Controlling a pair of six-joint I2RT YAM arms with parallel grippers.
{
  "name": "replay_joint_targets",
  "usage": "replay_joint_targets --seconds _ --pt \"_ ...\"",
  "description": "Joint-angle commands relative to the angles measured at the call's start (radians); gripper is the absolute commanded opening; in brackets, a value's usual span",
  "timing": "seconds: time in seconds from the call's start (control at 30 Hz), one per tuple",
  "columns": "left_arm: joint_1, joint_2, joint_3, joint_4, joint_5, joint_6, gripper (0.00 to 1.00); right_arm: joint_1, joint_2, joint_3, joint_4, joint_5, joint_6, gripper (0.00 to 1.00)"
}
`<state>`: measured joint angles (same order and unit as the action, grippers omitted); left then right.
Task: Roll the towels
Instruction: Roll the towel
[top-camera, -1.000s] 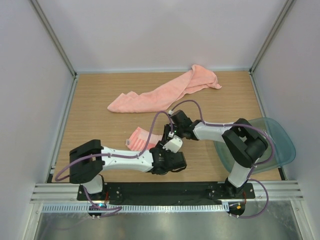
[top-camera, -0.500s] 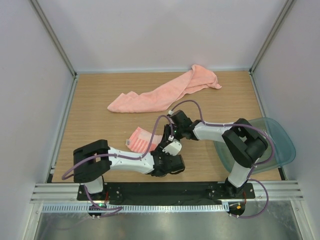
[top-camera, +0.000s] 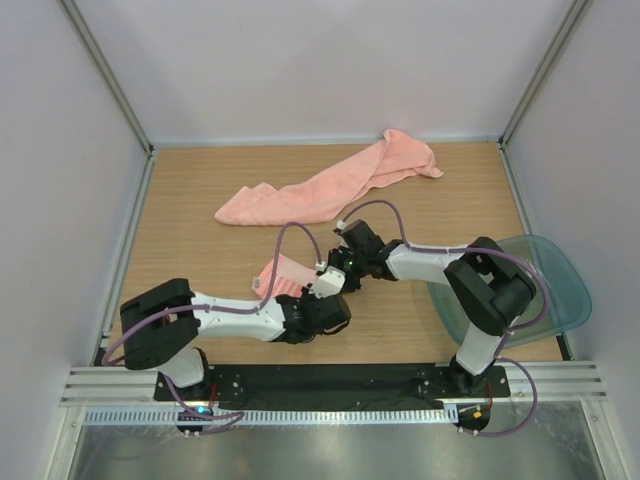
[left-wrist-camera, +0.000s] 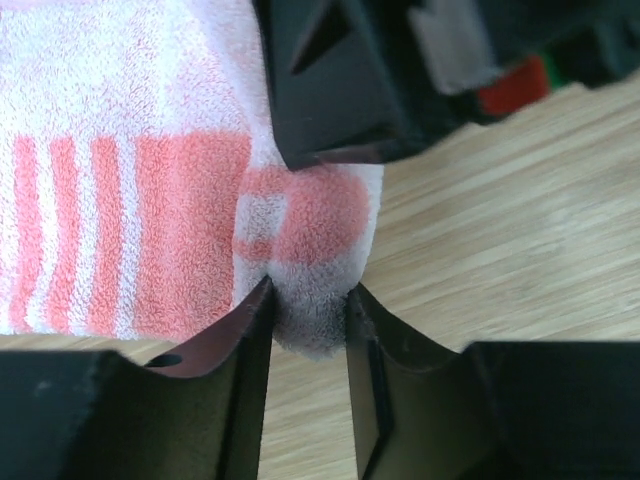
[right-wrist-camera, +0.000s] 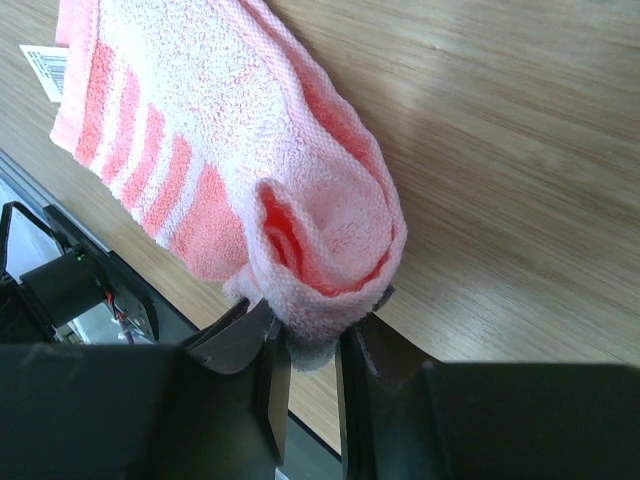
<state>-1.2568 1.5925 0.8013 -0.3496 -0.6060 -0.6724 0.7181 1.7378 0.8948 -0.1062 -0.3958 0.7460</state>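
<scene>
The small towel (left-wrist-camera: 150, 190) is fuzzy, looped terry cloth — soft and matt, with a paper label (right-wrist-camera: 45, 68). The long towel (top-camera: 330, 185) looks the same cloth. The table (top-camera: 190, 260) is matt wood grain; the tray (top-camera: 565, 290) — smooth, translucent plastic.

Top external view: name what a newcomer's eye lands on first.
In the middle of the wooden table, both arms meet over the small salmon-pink terry towel with pale stripes: the left gripper pinches one corner, the right gripper pinches its partly rolled end. The long plain salmon-pink towel sprawls unrolled toward the far edge, and a translucent teal plastic tray sits at the right edge.
</scene>
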Motion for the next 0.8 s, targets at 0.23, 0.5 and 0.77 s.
replay_joint_targets --seconds 0.23,0.5,0.77 --pt "0.063 -0.104 -0.088 0.095 0.209 0.013 0.19 0.0 -0.035 0.047 -0.079 -0.003 -0.051 0.2" --pt "0.065 -0.239 -0.161 0.139 0.285 -0.059 0.15 -0.042 -0.043 0.075 -0.168 0.044 -0.109 0.39" --pt "0.065 -0.249 -0.174 0.138 0.282 -0.078 0.13 -0.112 -0.035 0.099 -0.22 0.072 -0.157 0.48"
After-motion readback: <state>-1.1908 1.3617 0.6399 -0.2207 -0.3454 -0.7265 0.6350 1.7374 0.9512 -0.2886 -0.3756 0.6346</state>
